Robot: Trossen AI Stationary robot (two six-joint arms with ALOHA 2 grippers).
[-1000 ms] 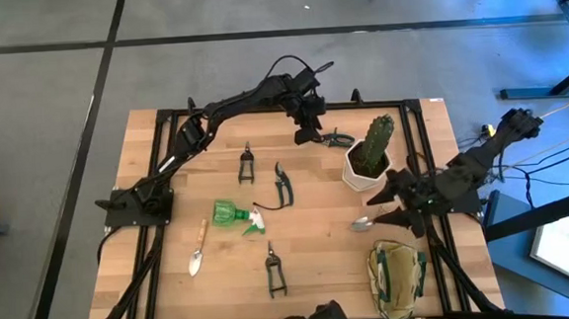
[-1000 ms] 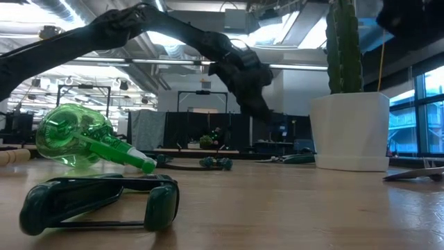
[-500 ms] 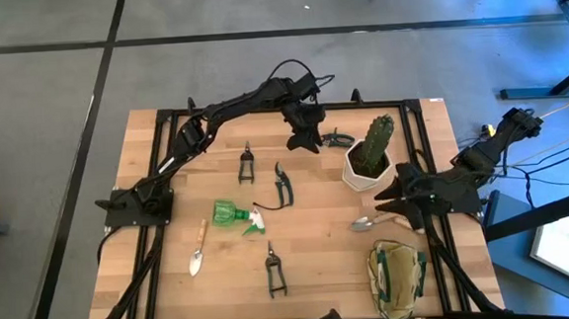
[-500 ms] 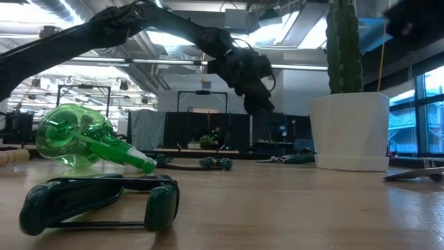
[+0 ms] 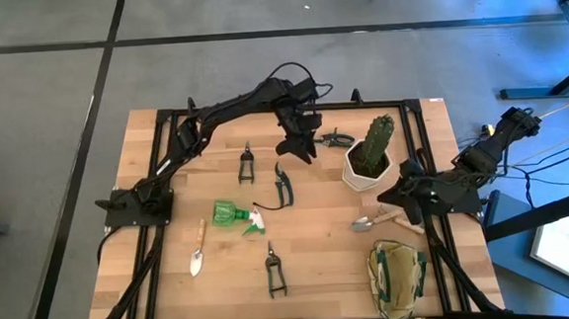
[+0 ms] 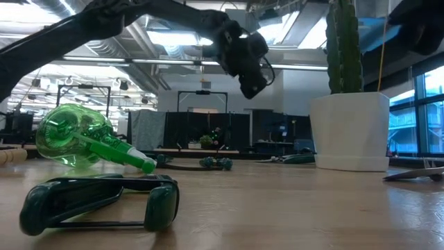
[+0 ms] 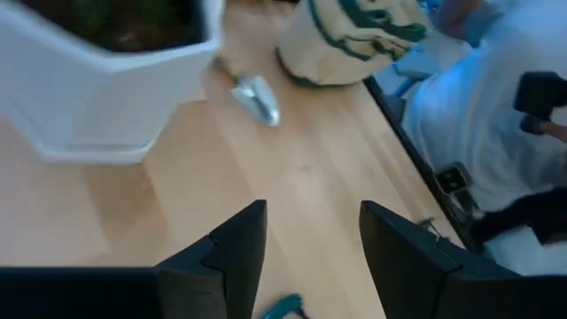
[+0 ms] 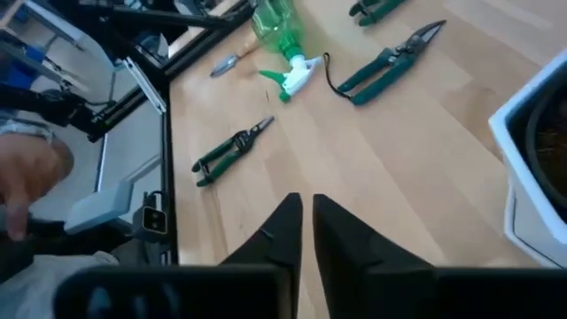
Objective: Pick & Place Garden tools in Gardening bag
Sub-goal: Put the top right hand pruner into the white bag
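Nothing looks packed yet: shears [image 5: 283,184], spray bottle [image 5: 237,216] and trowels [image 5: 198,251] lie loose; bag [image 5: 396,277] sits at five o'clock. Left gripper [image 5: 298,147] hovers spread; right gripper [image 5: 394,198] empty, fingers pressed together.

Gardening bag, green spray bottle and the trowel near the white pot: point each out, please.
gardening bag [image 5: 395,277], high view, on its khaki fabric body.
green spray bottle [image 5: 230,214], high view, on the green body.
trowel [image 5: 364,223], high view, on the silver blade.
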